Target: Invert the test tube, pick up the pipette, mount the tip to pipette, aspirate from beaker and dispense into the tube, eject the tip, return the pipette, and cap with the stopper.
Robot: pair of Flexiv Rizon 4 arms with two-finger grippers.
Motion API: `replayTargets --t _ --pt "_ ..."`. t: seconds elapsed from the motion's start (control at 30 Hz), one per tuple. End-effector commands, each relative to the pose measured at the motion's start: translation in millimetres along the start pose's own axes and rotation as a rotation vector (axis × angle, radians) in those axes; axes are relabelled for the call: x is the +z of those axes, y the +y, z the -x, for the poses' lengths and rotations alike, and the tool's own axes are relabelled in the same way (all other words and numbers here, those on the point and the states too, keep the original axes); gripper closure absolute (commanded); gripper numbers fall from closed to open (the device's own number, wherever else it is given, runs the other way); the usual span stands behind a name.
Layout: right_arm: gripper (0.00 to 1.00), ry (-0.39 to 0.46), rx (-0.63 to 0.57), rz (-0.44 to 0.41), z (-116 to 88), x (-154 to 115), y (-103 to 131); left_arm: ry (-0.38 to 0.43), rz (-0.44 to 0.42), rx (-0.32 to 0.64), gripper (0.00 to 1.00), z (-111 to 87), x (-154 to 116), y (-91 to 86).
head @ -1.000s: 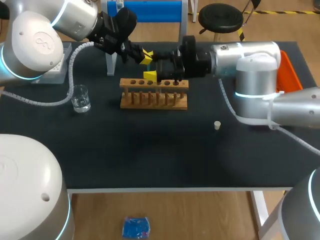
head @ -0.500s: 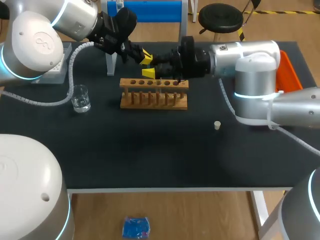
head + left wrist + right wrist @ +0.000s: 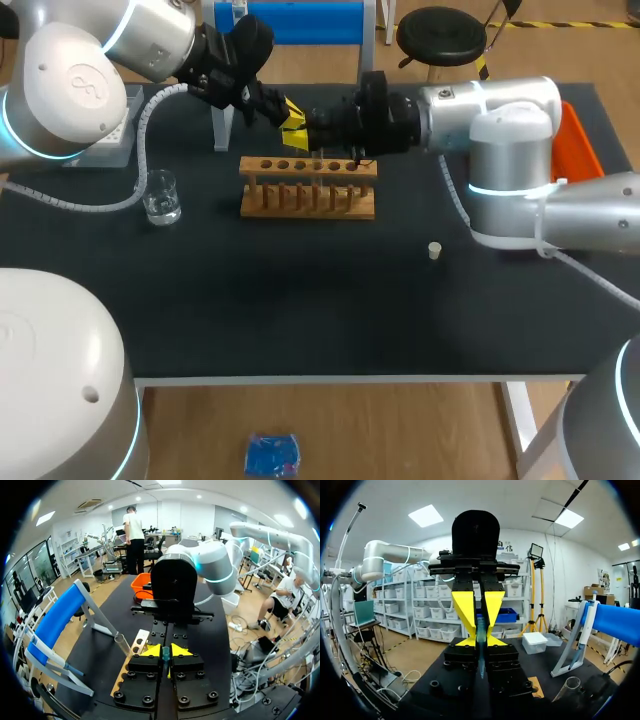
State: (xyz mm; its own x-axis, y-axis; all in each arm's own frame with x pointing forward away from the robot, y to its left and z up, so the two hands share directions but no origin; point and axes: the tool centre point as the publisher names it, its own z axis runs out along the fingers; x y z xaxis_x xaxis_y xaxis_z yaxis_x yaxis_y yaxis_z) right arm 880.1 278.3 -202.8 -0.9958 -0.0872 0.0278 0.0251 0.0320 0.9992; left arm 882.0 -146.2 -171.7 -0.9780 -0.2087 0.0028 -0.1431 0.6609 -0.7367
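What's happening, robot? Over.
Left end effector and right end effector both shut on pipette, near rack. Stopper loose on table. Nothing in the way.

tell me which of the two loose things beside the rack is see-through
The beaker, standing to the robot's left of the wooden rack: clear glass. The stopper, to the rack's right, is small, opaque and pale.

Beaker [image 3: 160, 197] L of rack [image 3: 308, 187], stopper [image 3: 435, 251] R
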Motion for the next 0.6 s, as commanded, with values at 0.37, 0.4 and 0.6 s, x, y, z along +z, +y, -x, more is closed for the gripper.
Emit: replayTargets --t 0.37,0.4,0.6 --pt "1.0 0.002 0.003 -0.005 -0.7 -0.1 -0.3 0.004 0.005 -0.001 0.0 0.9 -1.2 -0.7" --pt "1.0 0.001 0.003 -0.005 -0.5 -0.5 -0.3 0.004 0.005 -0.001 0.0 0.9 -1.2 -0.7" --pt "1.0 -0.001 0.001 -0.007 -0.4 -4.4 0.1 0.004 0.005 -0.001 0.0 0.9 -1.2 -0.7"
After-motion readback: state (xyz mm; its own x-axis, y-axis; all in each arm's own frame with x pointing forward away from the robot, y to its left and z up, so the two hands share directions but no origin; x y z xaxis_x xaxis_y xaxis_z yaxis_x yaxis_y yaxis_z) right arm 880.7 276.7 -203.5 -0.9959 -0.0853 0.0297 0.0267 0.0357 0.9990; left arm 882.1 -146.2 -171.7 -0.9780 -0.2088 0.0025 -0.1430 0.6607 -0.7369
